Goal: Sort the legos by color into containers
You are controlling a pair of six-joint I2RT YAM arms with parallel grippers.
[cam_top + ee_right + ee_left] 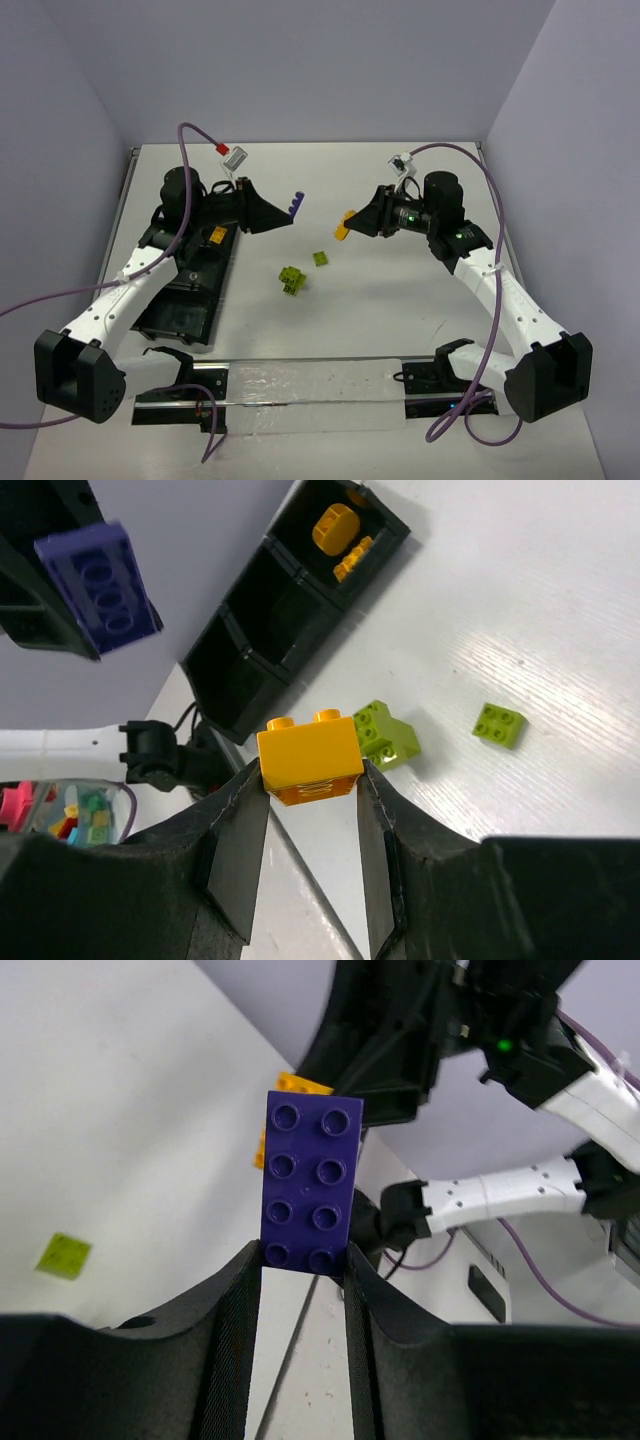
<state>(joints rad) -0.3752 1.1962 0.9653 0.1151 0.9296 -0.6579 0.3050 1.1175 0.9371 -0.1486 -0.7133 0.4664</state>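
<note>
My left gripper (284, 210) is shut on a blue-purple brick (311, 1184), held in the air above the table; the brick also shows in the top view (294, 206). My right gripper (348, 224) is shut on an orange-yellow brick (308, 753), seen in the top view (343, 226) too, held above the table. The two grippers face each other. A lime-green clump (292, 279) and a single lime-green brick (321, 258) lie on the table between them. The black tray (190, 285) lies at the left; its far compartment (352, 535) holds orange pieces.
A clear plastic strip on a rail (310, 392) runs along the near edge. Purple cables (190, 150) loop from both arms. A clear box of mixed bricks (80, 815) shows at the left edge of the right wrist view.
</note>
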